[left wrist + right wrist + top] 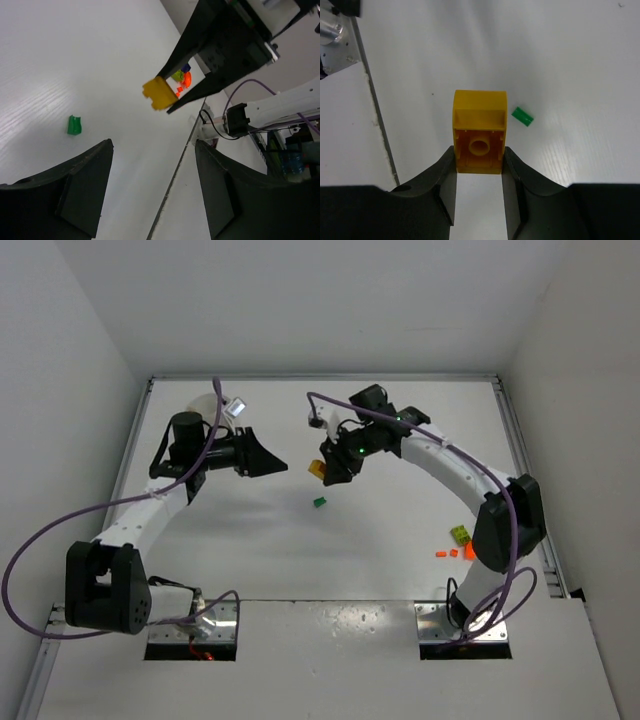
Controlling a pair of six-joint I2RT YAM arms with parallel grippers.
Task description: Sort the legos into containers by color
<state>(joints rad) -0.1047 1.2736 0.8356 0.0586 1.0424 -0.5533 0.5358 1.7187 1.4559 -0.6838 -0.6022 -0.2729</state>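
Your right gripper [479, 156] is clamped on the small yellow plastic brick [480, 117], aloft; left gripper [154, 147] spread, empty. Next you need the dish, partly hidden behind the left arm.

White tabletop [250, 530] with faint wood grain, plain white walls [320, 300] on three sides, soft even light

The top camera looks steeply down on the whole white bench [380, 540] from behind the arm bases — both wrist cameras hover close, peering past their own fingers [75, 195], sharing the small green plastic brick [522, 116].
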